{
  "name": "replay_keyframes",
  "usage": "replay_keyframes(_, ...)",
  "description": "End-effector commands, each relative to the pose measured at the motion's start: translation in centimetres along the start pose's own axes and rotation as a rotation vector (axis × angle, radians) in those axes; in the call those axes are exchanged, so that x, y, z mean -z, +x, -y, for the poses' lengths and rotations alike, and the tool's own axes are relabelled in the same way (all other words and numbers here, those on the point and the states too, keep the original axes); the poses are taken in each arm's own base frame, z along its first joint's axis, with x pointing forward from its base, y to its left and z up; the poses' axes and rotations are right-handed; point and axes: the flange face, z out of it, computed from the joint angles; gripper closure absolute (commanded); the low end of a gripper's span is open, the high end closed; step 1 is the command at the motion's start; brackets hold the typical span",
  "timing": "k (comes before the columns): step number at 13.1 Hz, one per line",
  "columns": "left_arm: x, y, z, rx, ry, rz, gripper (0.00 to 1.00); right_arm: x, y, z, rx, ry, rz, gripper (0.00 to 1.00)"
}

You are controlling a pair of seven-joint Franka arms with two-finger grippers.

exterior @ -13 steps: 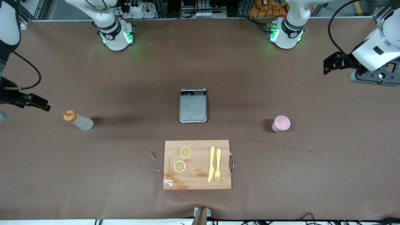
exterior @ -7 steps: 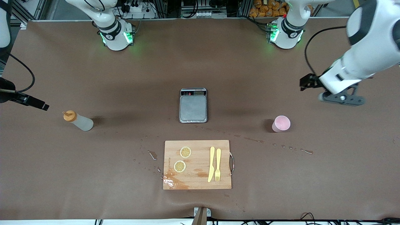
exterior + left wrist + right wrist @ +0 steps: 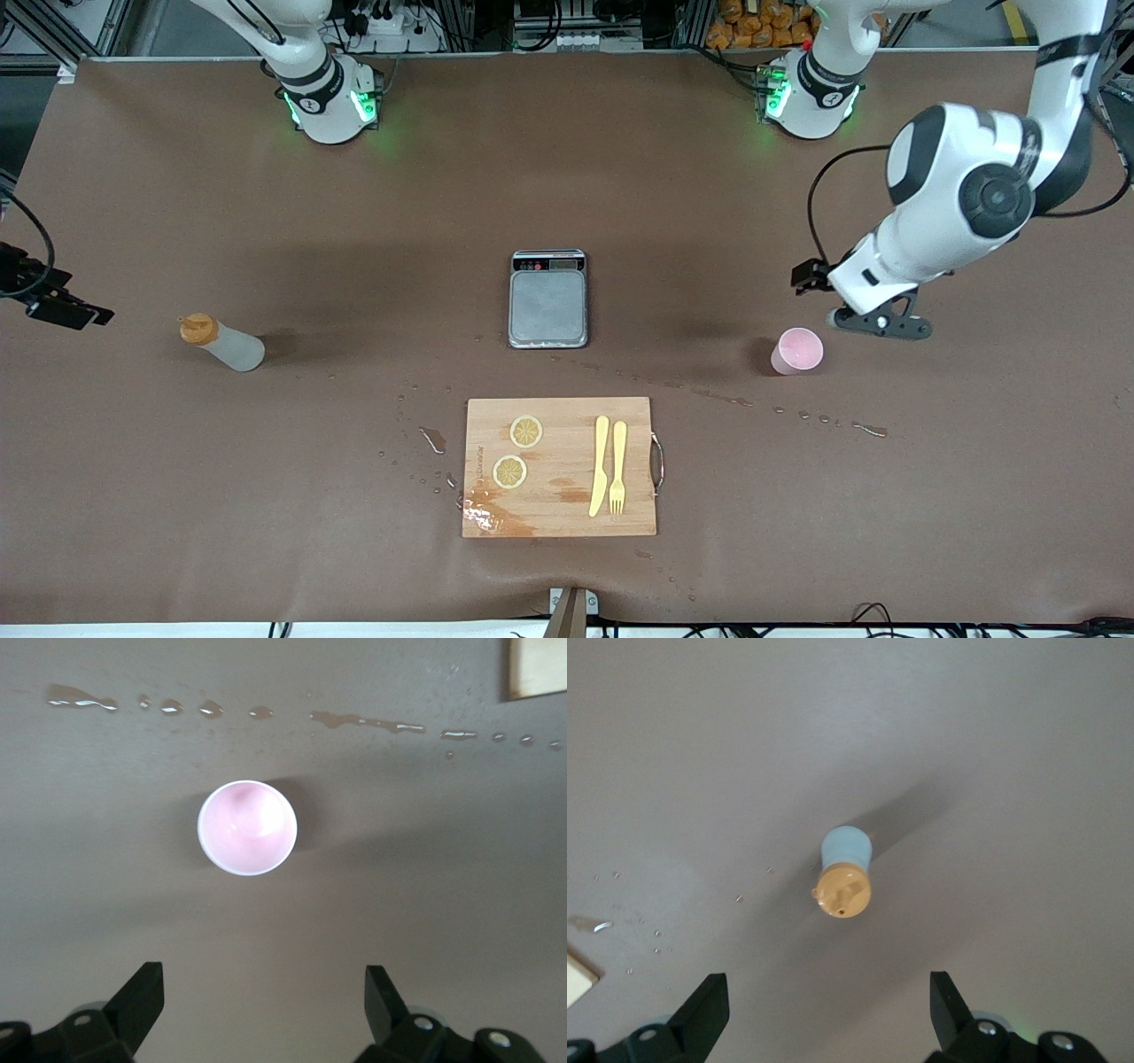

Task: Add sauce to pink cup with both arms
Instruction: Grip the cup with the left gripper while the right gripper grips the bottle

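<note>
Two open grippers, one over each task thing, and nothing is held.

We take the one grey scale [image 3: 548, 299] as our landmark: the one pink cup [image 3: 798, 350] stands upright toward the left arm's end of the table from the scale, a little nearer to the front camera, and the one sauce [image 3: 221, 342] bottle stands toward the right arm's end of the table. The left gripper [image 3: 264, 1008] hangs just beside and above the cup, its two fingers [image 3: 137, 997] spread wide and empty. The right gripper [image 3: 829, 1010] hangs above the table near the sauce, fingers also wide apart, holding nothing. Nearer to the camera than the scale lies one wooden board [image 3: 559, 467] with two lemon slices [image 3: 526, 431], one knife [image 3: 600, 465] and one fork [image 3: 617, 467]. We count several water drops [image 3: 802, 415] on the table.
</note>
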Motion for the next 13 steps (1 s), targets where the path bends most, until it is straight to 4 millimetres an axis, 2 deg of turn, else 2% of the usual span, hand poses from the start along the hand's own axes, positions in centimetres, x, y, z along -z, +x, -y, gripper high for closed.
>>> replay_keyframes(1,-2.7,0.8,-0.7,-0.004,-0.010,-0.007,0.00,-0.8,2.1,-2.8,-0.123,0.075,0.058,0.00)
replay_keyframes(5,-5.2,2.2,-0.2,0.003,-0.024,-0.038,0.00,-5.5,6.7,-7.4,-0.305,0.173,0.178,0.00)
replay_keyframes(7,-6.8,2.7,0.4,-0.020,0.012,-0.034,0.00,-8.4,9.7,-9.0,-0.363,0.193,0.219,0.00)
replay_keyframes(10,-8.4,3.6,2.2,-0.040,0.052,-0.053,0.00,-14.8,13.1,-11.8,-0.501,0.290,0.356,0.00)
replay_keyframes(13,-9.8,4.4,4.4,-0.057,0.079,-0.087,0.00,-20.7,14.1,-11.4,-0.591,0.368,0.496,0.00)
